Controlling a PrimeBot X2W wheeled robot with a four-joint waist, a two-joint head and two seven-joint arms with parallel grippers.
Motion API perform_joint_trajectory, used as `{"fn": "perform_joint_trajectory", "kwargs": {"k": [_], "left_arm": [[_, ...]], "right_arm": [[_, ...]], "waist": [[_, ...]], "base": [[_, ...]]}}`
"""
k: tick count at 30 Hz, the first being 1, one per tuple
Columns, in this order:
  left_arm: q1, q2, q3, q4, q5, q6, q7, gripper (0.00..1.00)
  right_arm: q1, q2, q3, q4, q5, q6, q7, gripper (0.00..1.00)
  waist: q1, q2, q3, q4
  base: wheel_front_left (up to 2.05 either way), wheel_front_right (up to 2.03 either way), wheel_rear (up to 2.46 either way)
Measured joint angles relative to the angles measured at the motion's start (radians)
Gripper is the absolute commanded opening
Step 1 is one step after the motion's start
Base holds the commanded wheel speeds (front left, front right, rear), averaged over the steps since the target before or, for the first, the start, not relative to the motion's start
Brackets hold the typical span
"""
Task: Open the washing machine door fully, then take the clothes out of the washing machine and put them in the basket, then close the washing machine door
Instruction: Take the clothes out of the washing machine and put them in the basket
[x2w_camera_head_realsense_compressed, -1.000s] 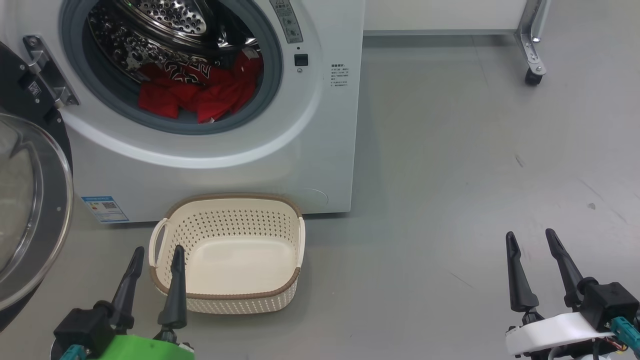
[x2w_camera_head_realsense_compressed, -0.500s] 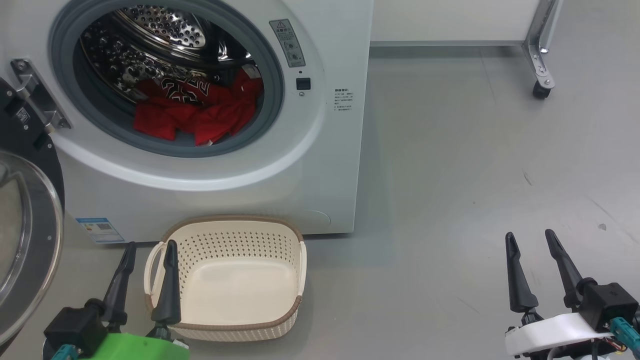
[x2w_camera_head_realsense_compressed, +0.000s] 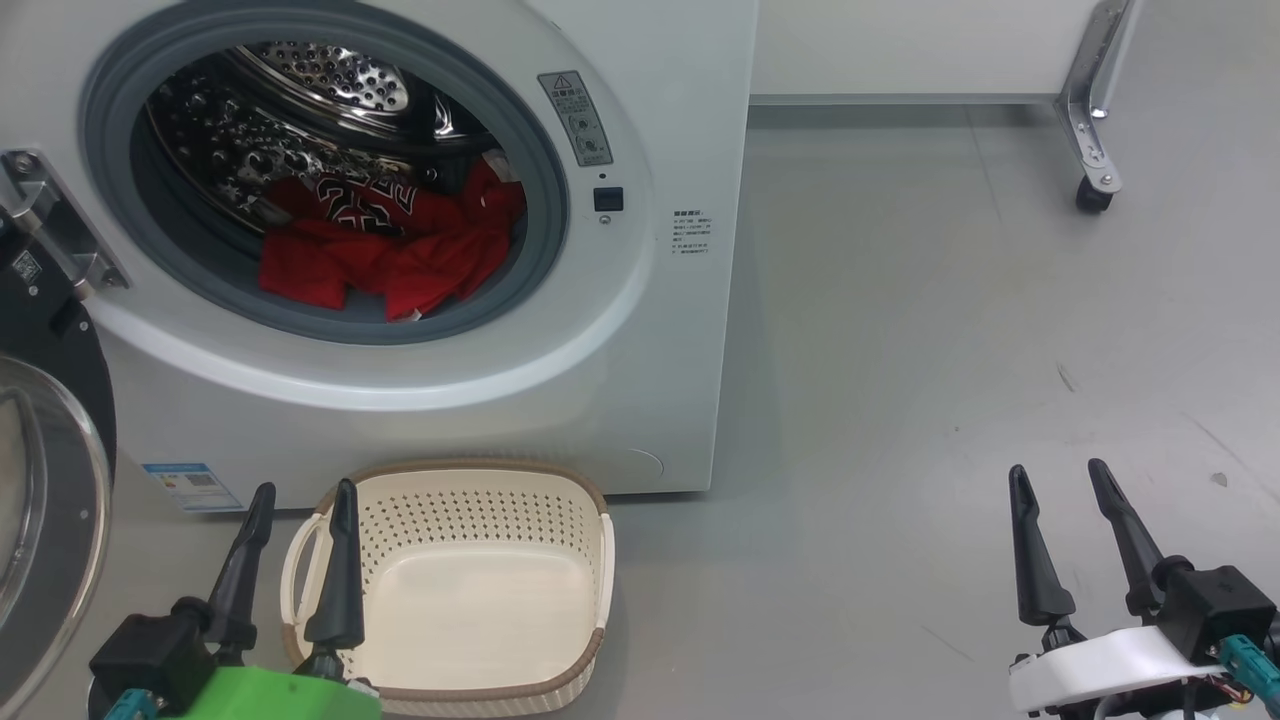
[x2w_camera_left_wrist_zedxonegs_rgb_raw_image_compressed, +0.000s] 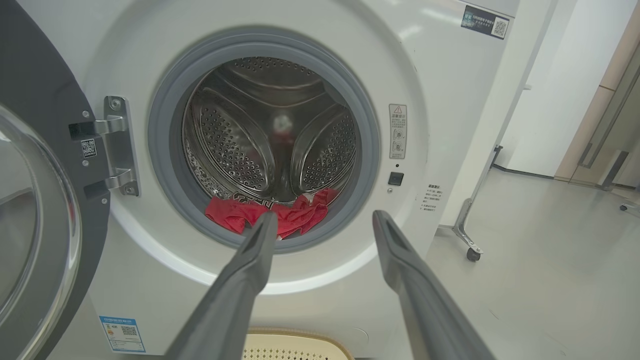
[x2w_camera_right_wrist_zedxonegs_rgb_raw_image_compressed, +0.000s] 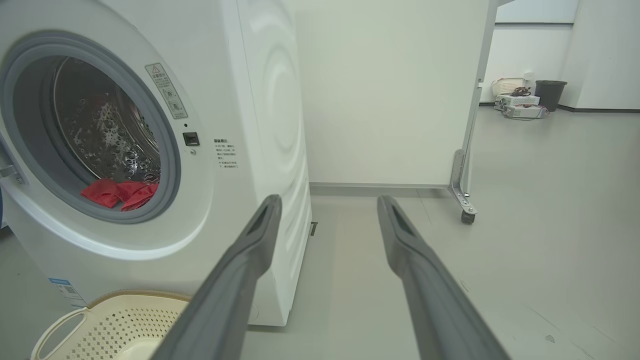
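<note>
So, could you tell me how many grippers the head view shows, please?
2: the left gripper at lower left, by the basket; the right gripper at lower right, over the floor.

The washing machine door (x2w_camera_head_realsense_compressed: 45, 520) stands swung wide to the left, leaving the round mouth of the washing machine (x2w_camera_head_realsense_compressed: 650, 330) unblocked. The clothes (x2w_camera_head_realsense_compressed: 385, 255) lie low at the front of the drum (x2w_camera_head_realsense_compressed: 340, 78), with free space above them. The basket (x2w_camera_head_realsense_compressed: 480, 512) sits on the floor (x2w_camera_head_realsense_compressed: 900, 400) just before the machine, beside the left claw (x2w_camera_head_realsense_compressed: 305, 488), fingers spread. Bare floor surrounds the right claw (x2w_camera_head_realsense_compressed: 1057, 467), also spread, out to a wheeled frame leg (x2w_camera_head_realsense_compressed: 1090, 140).
</note>
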Motion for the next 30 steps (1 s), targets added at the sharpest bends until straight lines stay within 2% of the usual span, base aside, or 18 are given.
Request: {"fn": "perform_joint_trajectory", "kwargs": {"k": [30], "left_arm": [[0.002, 0.014, -0.027, 0.027, 0.024, 0.0, 0.0, 1.0]], "right_arm": [[0.0, 0.005, -0.001, 0.007, -0.009, 0.009, 0.0, 1.0]], "waist": [[0.0, 0.0, 0.009, -0.001]], "base": [[0.05, -0.05, 0.0]]}}
